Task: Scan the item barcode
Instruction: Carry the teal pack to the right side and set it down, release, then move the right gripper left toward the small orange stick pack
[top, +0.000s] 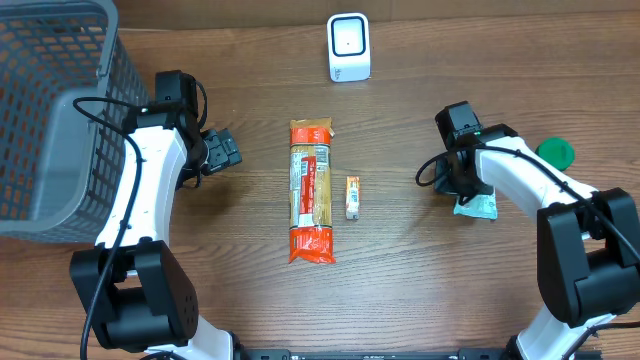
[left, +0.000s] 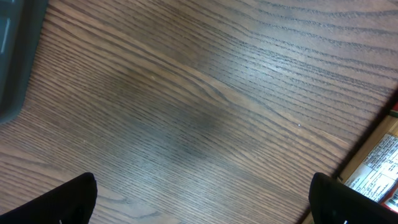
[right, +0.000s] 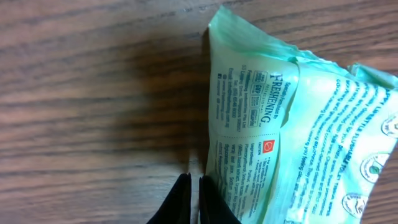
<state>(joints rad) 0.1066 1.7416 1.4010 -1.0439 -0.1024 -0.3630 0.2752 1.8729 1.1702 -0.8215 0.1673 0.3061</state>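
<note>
A pale green wipes packet (right: 292, 130) lies flat on the wooden table, printed side up; overhead it (top: 478, 206) pokes out from under the right arm. My right gripper (right: 194, 178) is shut with nothing between its fingers, its tips down at the packet's left edge (top: 462, 190). A white barcode scanner (top: 348, 47) stands at the back centre. A long orange pasta packet (top: 311, 190) and a small orange stick packet (top: 352, 197) lie mid-table. My left gripper (top: 225, 150) hangs open over bare wood (left: 202, 186), left of the pasta packet (left: 376, 171).
A grey mesh basket (top: 50, 120) fills the far left, close behind the left arm. A green round lid (top: 554, 152) sits at the right, behind the right arm.
</note>
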